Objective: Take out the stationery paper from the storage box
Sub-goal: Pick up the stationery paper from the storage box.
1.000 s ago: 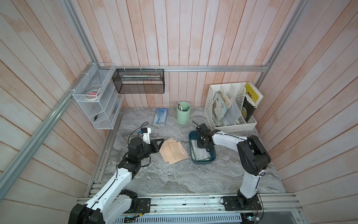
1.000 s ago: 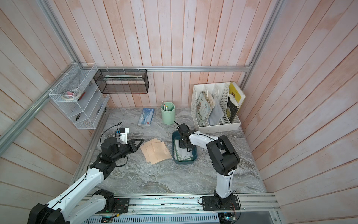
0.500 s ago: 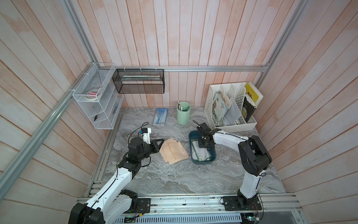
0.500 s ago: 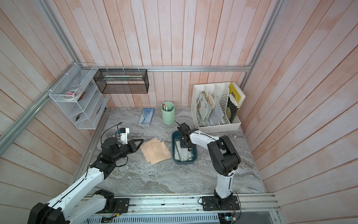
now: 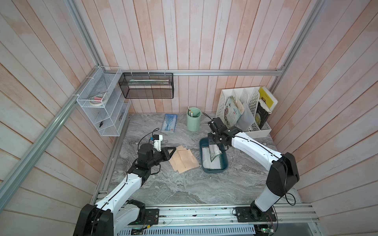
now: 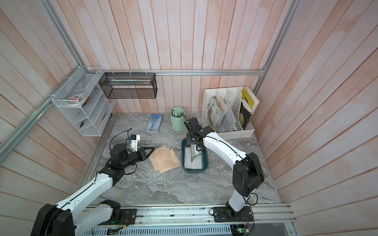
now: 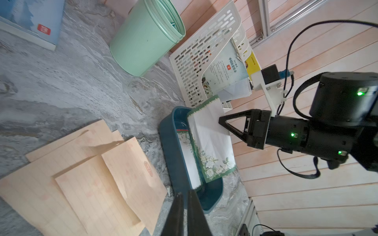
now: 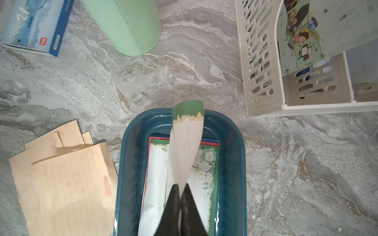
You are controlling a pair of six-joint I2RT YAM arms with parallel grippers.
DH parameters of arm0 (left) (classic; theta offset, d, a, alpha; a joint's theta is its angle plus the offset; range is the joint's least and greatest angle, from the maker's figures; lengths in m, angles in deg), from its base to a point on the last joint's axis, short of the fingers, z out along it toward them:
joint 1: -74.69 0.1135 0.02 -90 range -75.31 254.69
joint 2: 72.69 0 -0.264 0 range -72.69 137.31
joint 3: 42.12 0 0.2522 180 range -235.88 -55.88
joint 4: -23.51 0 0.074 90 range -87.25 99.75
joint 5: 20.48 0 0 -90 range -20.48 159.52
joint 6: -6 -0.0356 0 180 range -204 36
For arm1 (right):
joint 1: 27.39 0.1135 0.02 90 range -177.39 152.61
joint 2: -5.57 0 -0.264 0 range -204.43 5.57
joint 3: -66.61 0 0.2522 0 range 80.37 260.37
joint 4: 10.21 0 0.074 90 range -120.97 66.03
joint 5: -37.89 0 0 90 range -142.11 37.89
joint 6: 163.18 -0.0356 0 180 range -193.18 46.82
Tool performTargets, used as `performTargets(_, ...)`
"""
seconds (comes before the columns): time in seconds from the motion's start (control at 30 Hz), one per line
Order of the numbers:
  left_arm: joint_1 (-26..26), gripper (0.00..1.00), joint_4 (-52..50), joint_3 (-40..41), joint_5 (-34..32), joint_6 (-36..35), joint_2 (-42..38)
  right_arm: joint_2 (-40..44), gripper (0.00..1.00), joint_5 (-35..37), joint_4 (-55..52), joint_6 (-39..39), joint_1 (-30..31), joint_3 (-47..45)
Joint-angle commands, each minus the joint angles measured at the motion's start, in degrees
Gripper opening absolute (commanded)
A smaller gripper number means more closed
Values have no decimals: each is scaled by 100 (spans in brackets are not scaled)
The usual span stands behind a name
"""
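Observation:
The dark teal storage box (image 5: 212, 172) (image 8: 131, 163) sits right of centre on the marble table. White floral-bordered stationery paper (image 5: 213, 164) (image 8: 157, 173) lies in it. My right gripper (image 5: 212, 144) (image 8: 181, 187) hangs over the box's far end, shut on one edge of a green-bordered sheet (image 8: 187, 143) (image 7: 208, 130). That sheet curls up out of the box. Several tan kraft sheets (image 5: 184, 161) (image 7: 92, 179) lie fanned on the table left of the box. My left gripper (image 5: 173, 150) (image 7: 185, 196) is at their left edge, its jaws a narrow slit apart with nothing between them.
A mint-green pen cup (image 5: 193, 119) and a blue-and-white packet (image 5: 169, 122) stand behind the papers. A white perforated file organiser (image 5: 245, 110) with books fills the back right corner. A white wire rack (image 5: 102, 114) and a black mesh basket (image 5: 146, 85) hang on the walls.
My right gripper has shut on the green-bordered sheet and raised it, so it now curls up from the box. The left jaws have parted slightly; that arm has stayed put.

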Motion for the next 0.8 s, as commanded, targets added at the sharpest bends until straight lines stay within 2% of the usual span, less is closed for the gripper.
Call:
performTargets(0.0,30,31,1039,136,742,253,237,177,8,-20,-259,56,91,231)
performTargets(0.1,23,65,2302,341,1324,720,690,328,9,-195,-140,88,131,313)
performTargets(0.13,20,74,2807,403,1518,930,876,378,8,-310,-53,114,132,292)
performTargets(0.17,2,78,3304,450,1697,1135,1080,428,8,-440,4,130,133,305)
performTargets(0.3,-116,80,4670,476,1960,1699,1739,730,9,-1112,367,135,138,266)
performTargets(0.53,-496,80,5168,-14,1941,1905,2579,1257,14,-2024,1085,-24,134,-18)
performTargets(0.77,-720,79,5467,-478,1959,2045,3121,1288,15,-2420,1266,-169,147,-126)
